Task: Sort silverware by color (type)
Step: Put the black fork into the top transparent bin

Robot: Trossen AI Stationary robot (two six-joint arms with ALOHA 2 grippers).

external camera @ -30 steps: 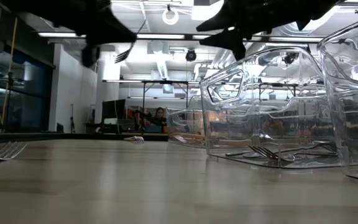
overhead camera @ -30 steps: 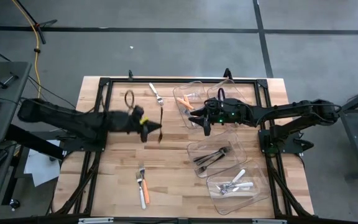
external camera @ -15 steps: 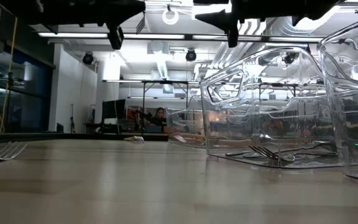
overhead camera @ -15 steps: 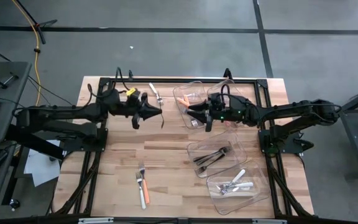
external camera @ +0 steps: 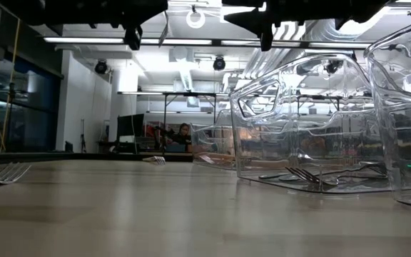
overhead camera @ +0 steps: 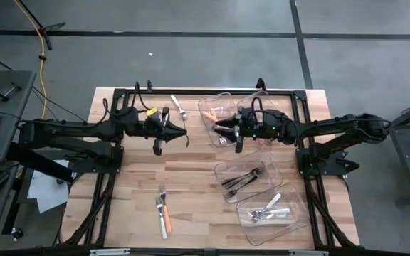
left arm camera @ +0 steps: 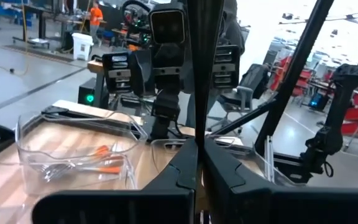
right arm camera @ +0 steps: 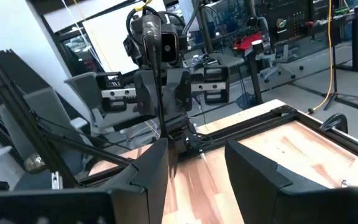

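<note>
left hand [overhead camera: 179,131]: pinching dark fork [overhead camera: 186,136] | right hand [overhead camera: 219,130]: spread, facing it

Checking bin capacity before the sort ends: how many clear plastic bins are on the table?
4, all on the table's right side: two far bins, one holding orange-handled pieces, the middle bin with dark pieces, the near bin with white-handled ones.

Table [overhead camera: 191,178]: pale wood, black frame. Bins [overhead camera: 248,181]: clear plastic. Fork [overhead camera: 164,213] near table's front edge: orange handle, silver head. Arms [overhead camera: 84,131]: black.
</note>
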